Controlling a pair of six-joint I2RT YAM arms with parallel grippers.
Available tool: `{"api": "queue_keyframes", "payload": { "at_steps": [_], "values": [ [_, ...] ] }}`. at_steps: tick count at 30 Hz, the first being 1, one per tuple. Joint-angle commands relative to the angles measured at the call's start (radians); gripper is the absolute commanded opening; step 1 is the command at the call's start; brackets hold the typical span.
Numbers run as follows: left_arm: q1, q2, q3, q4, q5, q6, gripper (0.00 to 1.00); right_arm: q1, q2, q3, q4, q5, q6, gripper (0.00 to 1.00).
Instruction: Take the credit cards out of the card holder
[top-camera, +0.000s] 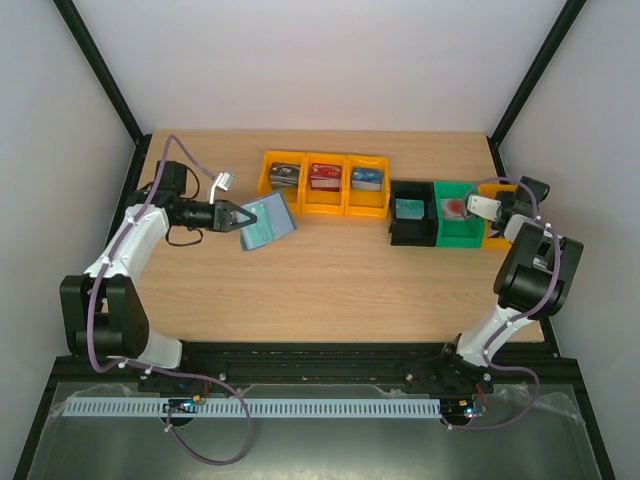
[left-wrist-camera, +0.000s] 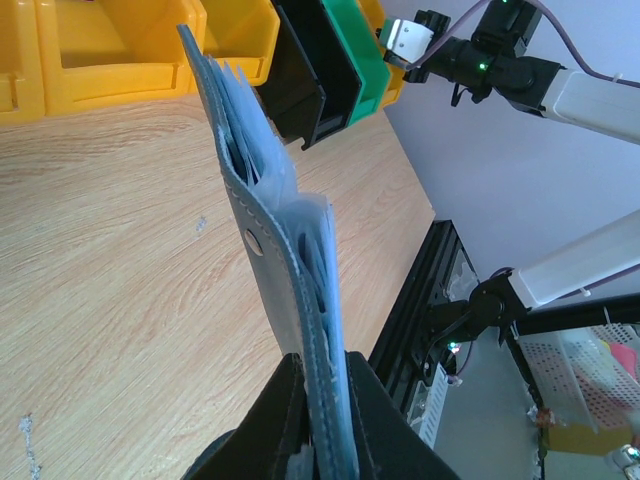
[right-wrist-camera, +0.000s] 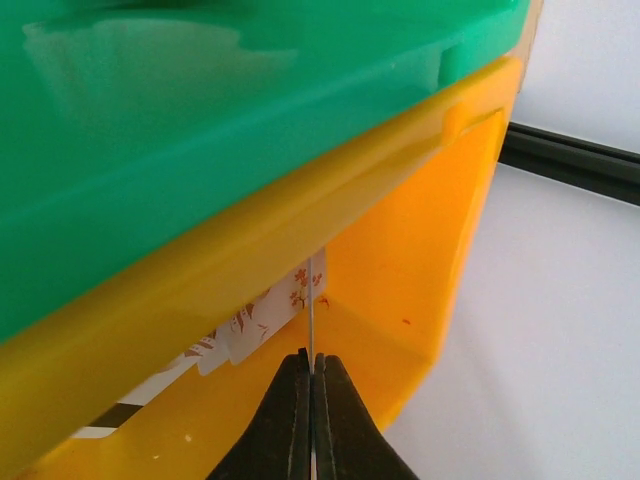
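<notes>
My left gripper (top-camera: 238, 216) is shut on the blue-grey card holder (top-camera: 268, 222) and holds it nearly flat above the table's left half. In the left wrist view the holder (left-wrist-camera: 268, 230) rises from between my fingertips (left-wrist-camera: 325, 400), with pale card edges (left-wrist-camera: 322, 240) showing in its pockets. My right gripper (right-wrist-camera: 312, 375) is shut on a thin card (right-wrist-camera: 312, 305), seen edge-on, inside the far-right yellow bin (right-wrist-camera: 420, 260). Whitish cards with a flower print (right-wrist-camera: 262, 315) lie in that bin. In the top view my right gripper (top-camera: 500, 218) sits over that bin, fingers mostly hidden.
Three yellow bins (top-camera: 325, 185) with stacked items stand at the back centre. A black bin (top-camera: 412, 212), a green bin (top-camera: 457, 212) and the yellow bin (top-camera: 497, 236) line up at the back right. The table's right edge lies beside that bin.
</notes>
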Motion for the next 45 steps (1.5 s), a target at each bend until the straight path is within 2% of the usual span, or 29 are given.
{"api": "queue_keyframes", "payload": {
  "at_steps": [1,8,10,15,20,25,29,33,36,39,41,45],
  "values": [
    [0.004,0.007,0.032,-0.004,0.018,0.013,0.02,0.013,0.029,0.013,-0.021,-0.017,-0.009,0.02],
    [0.004,0.01,0.035,-0.005,0.016,0.012,0.02,0.044,0.09,0.079,0.019,-0.016,0.041,0.02],
    [0.004,0.011,0.036,-0.006,0.016,0.012,0.02,0.053,0.101,0.084,0.035,-0.016,0.046,0.05],
    [0.004,0.009,0.037,-0.006,0.01,0.012,0.02,0.059,0.109,0.076,0.042,0.007,0.068,0.29],
    [0.004,0.005,0.037,-0.008,0.012,0.015,0.02,0.048,0.075,0.052,0.08,0.02,0.117,0.38],
    [0.005,-0.013,0.033,-0.008,0.017,0.016,0.02,0.026,0.021,0.028,0.092,0.001,0.168,0.59],
    [0.006,-0.033,0.029,-0.009,0.024,0.017,0.02,0.0,-0.025,-0.007,0.101,-0.019,0.204,0.66],
    [0.007,-0.054,0.025,-0.009,0.028,0.016,0.02,-0.015,-0.06,-0.023,0.134,-0.046,0.304,0.78],
    [0.007,-0.071,0.022,-0.01,0.037,0.016,0.02,-0.017,-0.095,-0.039,0.214,-0.076,0.47,0.83],
    [0.009,-0.085,0.017,-0.004,0.044,0.013,0.02,-0.017,-0.145,-0.035,0.336,-0.088,0.79,0.88],
    [0.009,-0.094,0.014,0.0,0.052,0.01,0.02,-0.016,-0.176,-0.024,0.355,-0.1,1.01,0.9],
    [0.008,-0.116,0.001,0.014,0.072,-0.005,0.02,0.008,-0.243,-0.03,0.385,-0.146,1.312,0.9]
  ]
}}
